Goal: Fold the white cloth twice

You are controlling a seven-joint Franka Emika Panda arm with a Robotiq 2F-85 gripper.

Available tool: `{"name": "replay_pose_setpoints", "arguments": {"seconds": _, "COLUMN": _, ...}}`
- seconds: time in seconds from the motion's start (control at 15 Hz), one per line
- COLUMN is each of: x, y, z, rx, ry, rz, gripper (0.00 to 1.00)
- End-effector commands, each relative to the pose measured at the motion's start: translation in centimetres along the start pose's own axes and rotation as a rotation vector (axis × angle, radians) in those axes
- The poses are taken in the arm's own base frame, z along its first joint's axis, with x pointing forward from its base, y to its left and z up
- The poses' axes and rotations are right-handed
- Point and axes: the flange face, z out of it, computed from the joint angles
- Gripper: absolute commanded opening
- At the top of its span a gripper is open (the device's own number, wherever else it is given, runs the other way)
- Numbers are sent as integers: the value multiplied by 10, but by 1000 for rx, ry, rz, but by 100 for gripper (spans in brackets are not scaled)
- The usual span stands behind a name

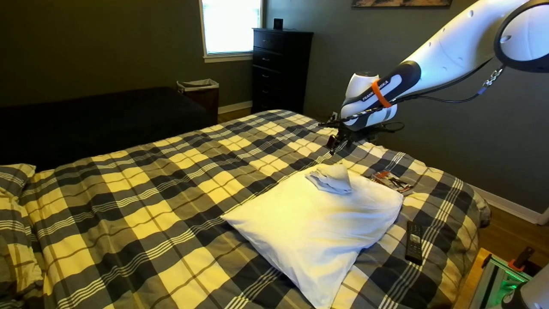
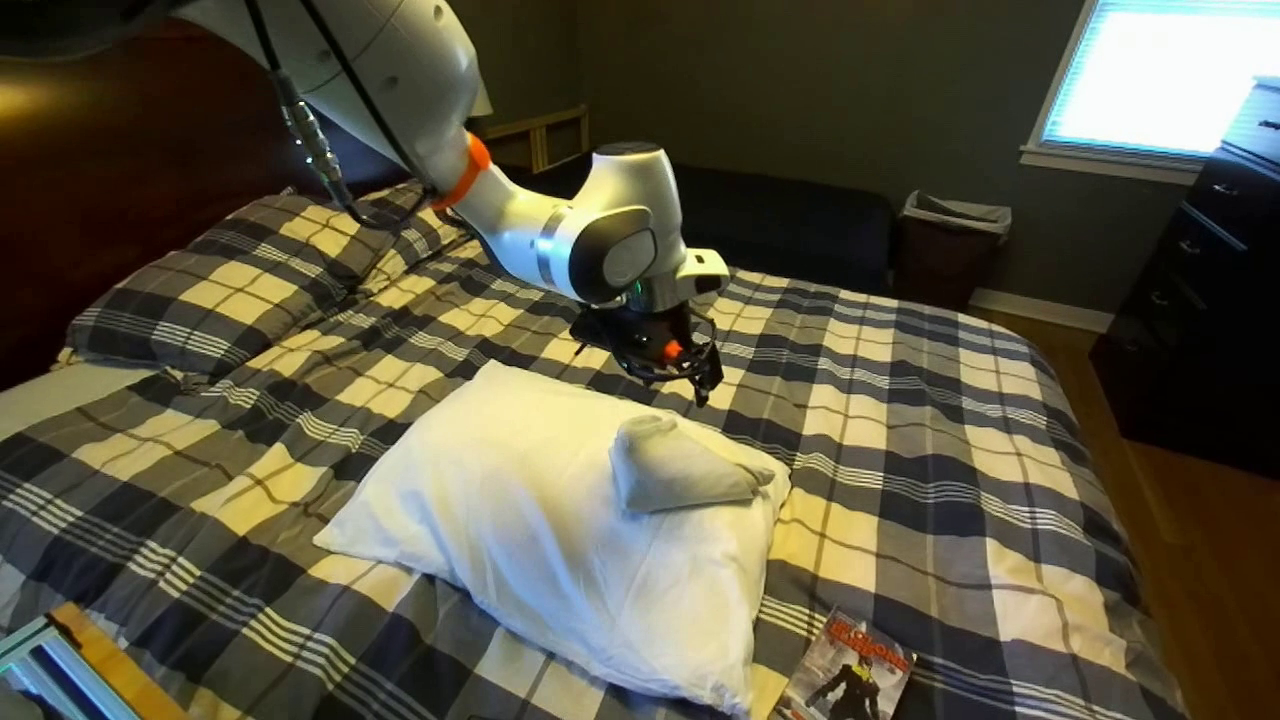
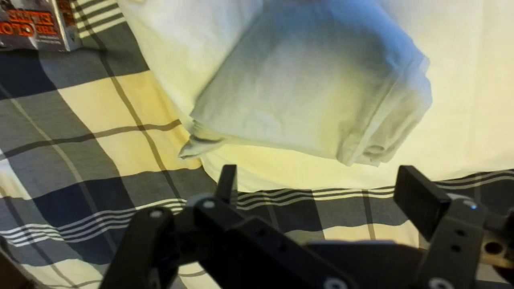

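The white cloth lies folded in a small layered bundle on the pillow near one of its edges. It shows in both exterior views (image 1: pixel 331 178) (image 2: pixel 680 468) and large in the wrist view (image 3: pixel 297 92). Its layers are uneven, with a loose corner poking out at the lower left in the wrist view. My gripper (image 3: pixel 318 176) is open with nothing between its fingers. It hangs above the bed, just past the pillow's edge beside the cloth and apart from it, as both exterior views show (image 1: pixel 332 146) (image 2: pixel 703 388).
The puffy white pillow (image 1: pixel 296 227) (image 2: pixel 520 500) lies under the cloth on the plaid bedspread (image 1: pixel 141 206). A case with a printed cover (image 2: pixel 850 670) (image 1: pixel 392 181) and a black remote (image 1: pixel 414 242) lie beside the pillow. A metal frame (image 1: pixel 497 279) stands at the bed's side.
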Motion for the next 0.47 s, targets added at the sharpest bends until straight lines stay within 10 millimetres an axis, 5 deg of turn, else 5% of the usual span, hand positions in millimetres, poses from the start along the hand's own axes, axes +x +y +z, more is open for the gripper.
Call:
{"name": "replay_pose_setpoints", "arguments": {"seconds": 0.0, "x": -27, "y": 2, "z": -15, "rx": -26, "ry": -30, "rz": 27, "gripper": 100}}
{"name": "replay_pose_setpoints", "arguments": {"seconds": 0.4, "x": -27, "y": 7, "z": -19, "rx": -13, "ry": -17, "rz": 24, "gripper": 100}}
